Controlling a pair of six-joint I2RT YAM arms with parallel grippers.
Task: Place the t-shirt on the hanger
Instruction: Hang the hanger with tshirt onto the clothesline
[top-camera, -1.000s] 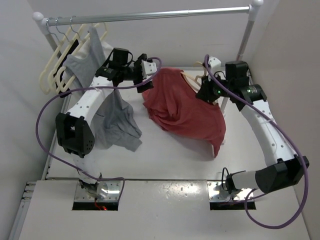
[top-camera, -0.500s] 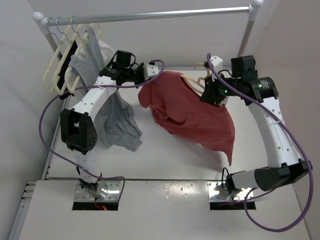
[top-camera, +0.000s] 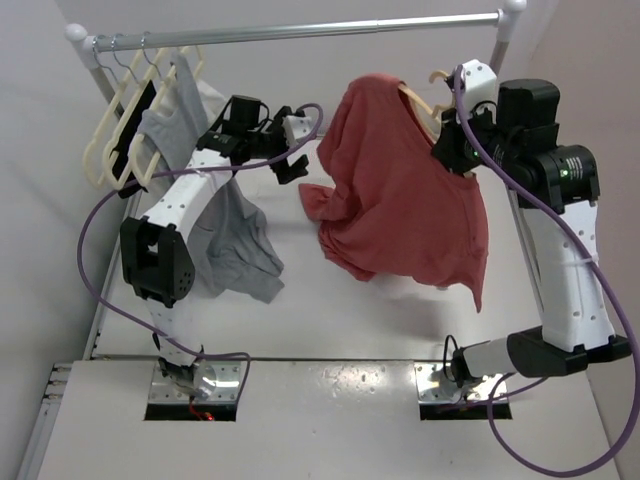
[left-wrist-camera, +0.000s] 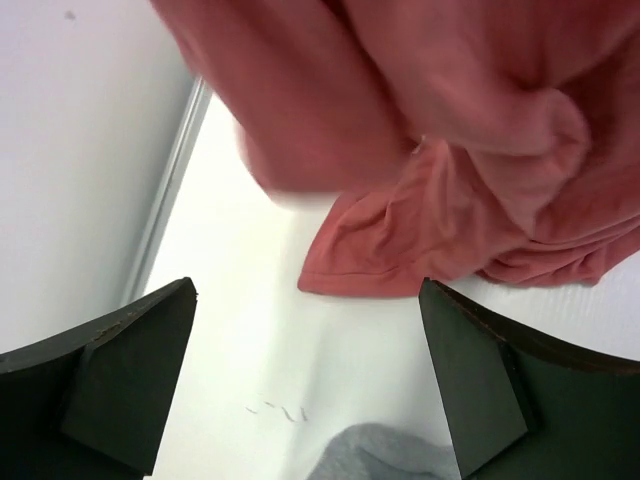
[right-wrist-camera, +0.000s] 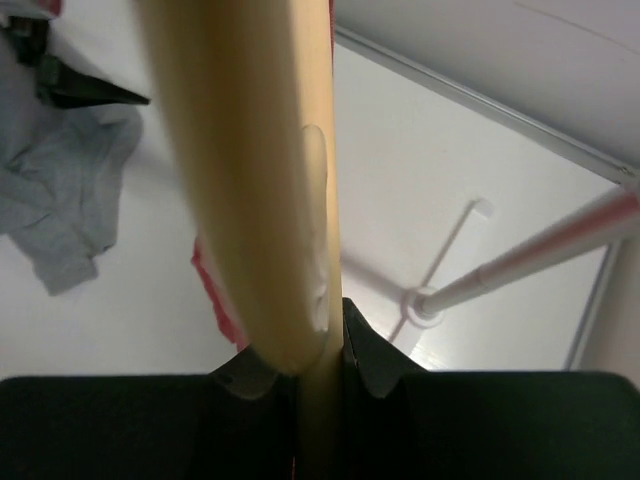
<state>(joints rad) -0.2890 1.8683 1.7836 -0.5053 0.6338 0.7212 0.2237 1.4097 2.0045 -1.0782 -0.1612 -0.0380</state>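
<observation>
The coral-red t-shirt (top-camera: 400, 200) hangs on the tan-orange hanger (top-camera: 418, 101), lifted off the table, with its lower hem touching the table top. My right gripper (top-camera: 455, 140) is shut on the hanger's neck below the hook. In the right wrist view the hanger (right-wrist-camera: 250, 180) runs up from between the shut fingers of that gripper (right-wrist-camera: 320, 350), with a sliver of red t-shirt (right-wrist-camera: 215, 290) behind. My left gripper (top-camera: 295, 160) is open and empty, just left of the shirt. In the left wrist view this gripper (left-wrist-camera: 305, 370) faces the t-shirt's (left-wrist-camera: 470, 150) hanging folds.
A metal rail (top-camera: 300, 32) spans the back, with pale cream hangers (top-camera: 120, 120) and a grey garment (top-camera: 225, 230) hanging at its left end. The rail's right post (top-camera: 497, 65) stands behind my right arm; its foot (right-wrist-camera: 425, 300) shows below. Grey cloth (left-wrist-camera: 390, 455) lies under my left gripper.
My right arm has raised the hanger and t-shirt high toward the rail. My left gripper, which was at the shirt's left edge, now stands open and apart from it.
</observation>
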